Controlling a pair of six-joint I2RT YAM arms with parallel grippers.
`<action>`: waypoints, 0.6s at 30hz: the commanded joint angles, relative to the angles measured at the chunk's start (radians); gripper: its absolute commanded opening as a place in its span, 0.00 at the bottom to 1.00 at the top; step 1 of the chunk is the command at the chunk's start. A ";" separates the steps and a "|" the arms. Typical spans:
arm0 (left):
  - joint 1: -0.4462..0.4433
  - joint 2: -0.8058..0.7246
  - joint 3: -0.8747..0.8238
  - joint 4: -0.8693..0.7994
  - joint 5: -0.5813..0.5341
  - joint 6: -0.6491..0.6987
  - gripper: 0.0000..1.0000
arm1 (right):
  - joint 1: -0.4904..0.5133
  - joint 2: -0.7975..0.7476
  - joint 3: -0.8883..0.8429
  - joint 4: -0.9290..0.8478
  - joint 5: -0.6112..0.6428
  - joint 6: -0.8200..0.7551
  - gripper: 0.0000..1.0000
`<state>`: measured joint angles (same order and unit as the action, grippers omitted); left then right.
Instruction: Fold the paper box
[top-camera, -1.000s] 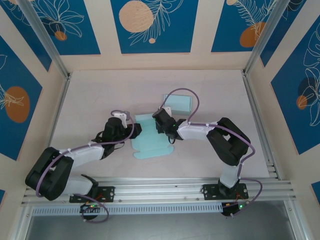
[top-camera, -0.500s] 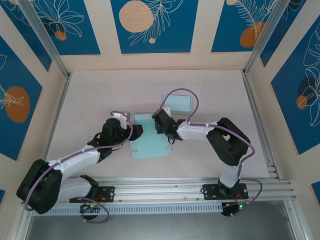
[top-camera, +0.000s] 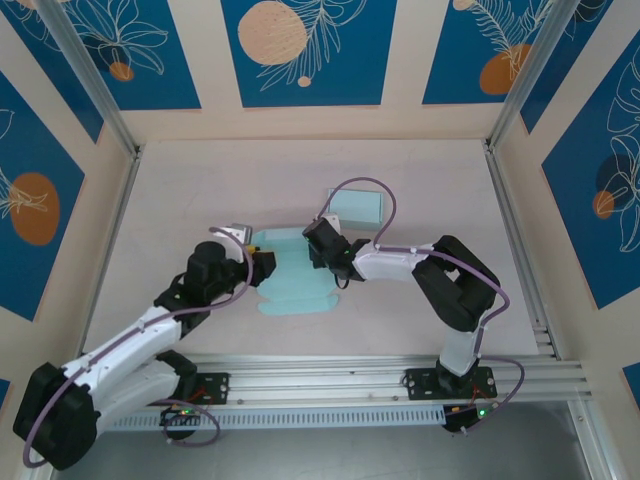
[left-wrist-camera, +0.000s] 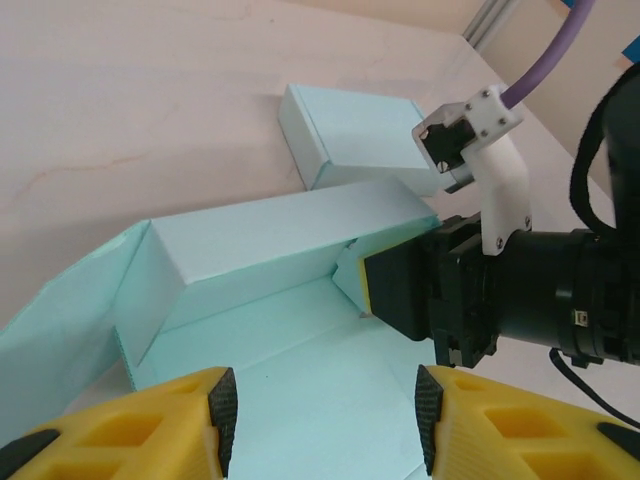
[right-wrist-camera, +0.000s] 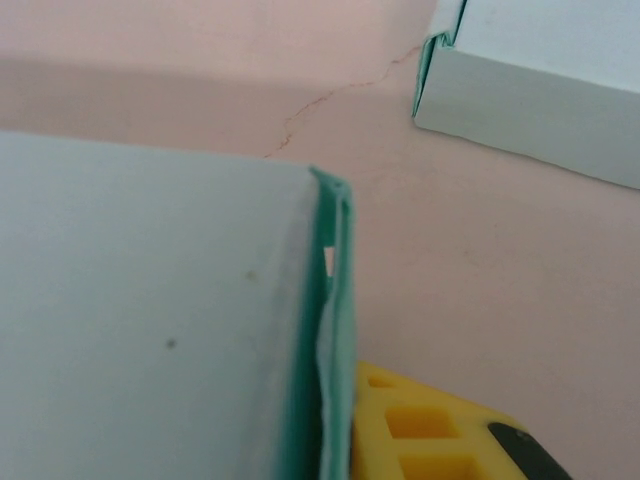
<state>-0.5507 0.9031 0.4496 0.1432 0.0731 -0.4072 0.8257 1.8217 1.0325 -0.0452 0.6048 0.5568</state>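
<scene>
The paper box is a pale teal sheet lying partly folded on the table, with one long wall raised. My left gripper hovers at its left side. Its yellow fingers stand open over the flat panel with nothing between them. My right gripper is shut on the right end of the raised wall. In the right wrist view the doubled teal edge presses against one yellow finger; the other finger is hidden behind the paper.
A finished teal box sits just behind the work, also seen in the wrist views. Aluminium frame rails border the near edge, and patterned walls enclose the table.
My left gripper has opened wider and drawn back slightly to the left, its arm swinging toward the near left. The right gripper has kept its hold and place.
</scene>
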 joint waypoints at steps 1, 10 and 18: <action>0.012 -0.073 -0.020 -0.067 -0.074 0.023 0.52 | 0.009 0.016 0.008 -0.018 -0.020 -0.001 0.19; 0.096 -0.210 0.023 -0.321 -0.366 -0.043 0.44 | 0.007 0.009 0.003 -0.016 -0.018 -0.010 0.19; 0.390 -0.005 0.008 -0.159 -0.169 -0.073 0.44 | 0.009 0.009 0.004 -0.015 -0.027 -0.013 0.19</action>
<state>-0.2062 0.8314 0.4469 -0.0834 -0.1654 -0.4725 0.8253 1.8217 1.0325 -0.0444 0.6022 0.5499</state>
